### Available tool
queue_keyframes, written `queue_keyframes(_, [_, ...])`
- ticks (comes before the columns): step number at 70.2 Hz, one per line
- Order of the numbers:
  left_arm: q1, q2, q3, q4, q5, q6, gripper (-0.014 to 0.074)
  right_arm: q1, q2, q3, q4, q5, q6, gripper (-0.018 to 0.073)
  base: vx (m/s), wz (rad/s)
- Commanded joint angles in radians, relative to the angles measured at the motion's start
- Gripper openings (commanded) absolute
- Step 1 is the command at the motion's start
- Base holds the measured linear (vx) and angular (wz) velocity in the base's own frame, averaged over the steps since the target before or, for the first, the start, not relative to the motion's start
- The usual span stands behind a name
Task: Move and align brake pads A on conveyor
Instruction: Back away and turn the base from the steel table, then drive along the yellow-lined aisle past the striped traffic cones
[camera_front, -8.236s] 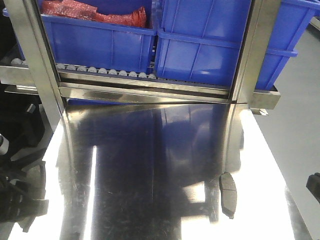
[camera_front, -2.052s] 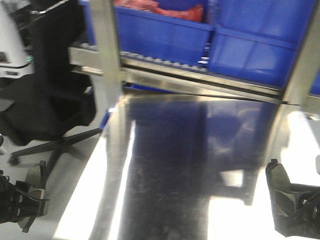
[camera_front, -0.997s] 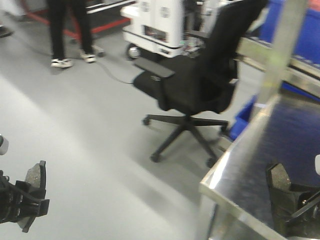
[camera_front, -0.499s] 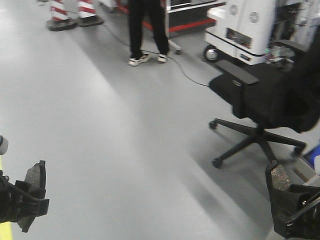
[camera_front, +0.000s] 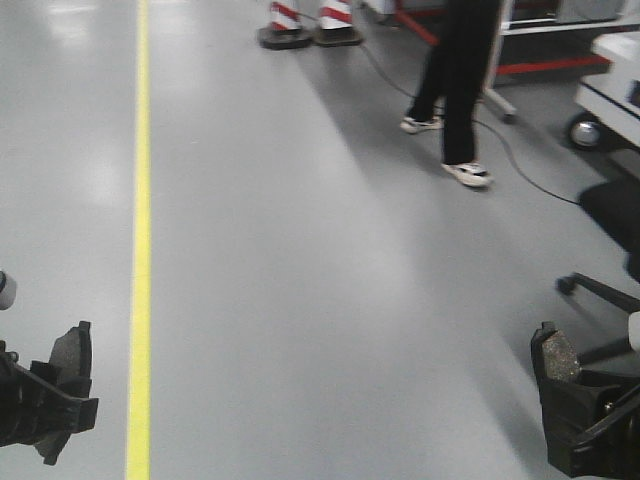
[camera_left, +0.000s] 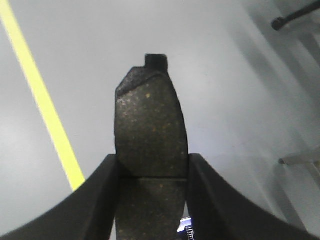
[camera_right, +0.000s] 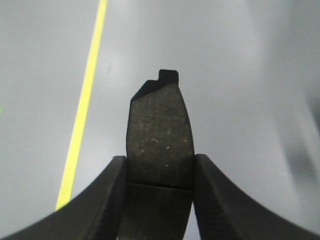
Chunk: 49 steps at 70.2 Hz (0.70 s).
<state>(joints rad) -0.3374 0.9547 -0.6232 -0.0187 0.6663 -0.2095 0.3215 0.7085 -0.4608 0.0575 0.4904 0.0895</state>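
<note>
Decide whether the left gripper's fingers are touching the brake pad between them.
Touching. The left wrist view shows the left gripper with both fingers pressed against the edges of the brake pad, no gap either side.

In the front view the top edge cuts the person (camera_front: 455, 85) off above the legs and crops the striped cones (camera_front: 305, 20); the office chair (camera_front: 615, 215) runs off the right edge. In the wrist views the bottom edge cuts the lower ends of the left brake pad (camera_left: 150, 125) and the right brake pad (camera_right: 160, 135)
</note>
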Motion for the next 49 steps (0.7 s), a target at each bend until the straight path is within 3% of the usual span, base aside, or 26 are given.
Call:
queue_keyframes(1, [-0.007, -0.013, -0.027, -0.004, -0.059, -0.003, 0.0073, -0.001, -0.004, -0.03, -0.007, -0.078, -0.009, -0.0001, -0.01, 0.63])
queue_keyframes(25, [-0.007, -0.014, -0.027, -0.006, -0.058, -0.003, 0.0073, -0.001, -0.004, -0.03, -0.007, -0.075, -0.009, -0.0001, 0.0, 0.52])
queue_keyframes(49, [-0.007, -0.014, -0.027, -0.006, -0.058, -0.003, 0.0073, -0.001, -0.004, -0.03, -0.007, -0.075, -0.009, -0.0001, 0.09, 0.24])
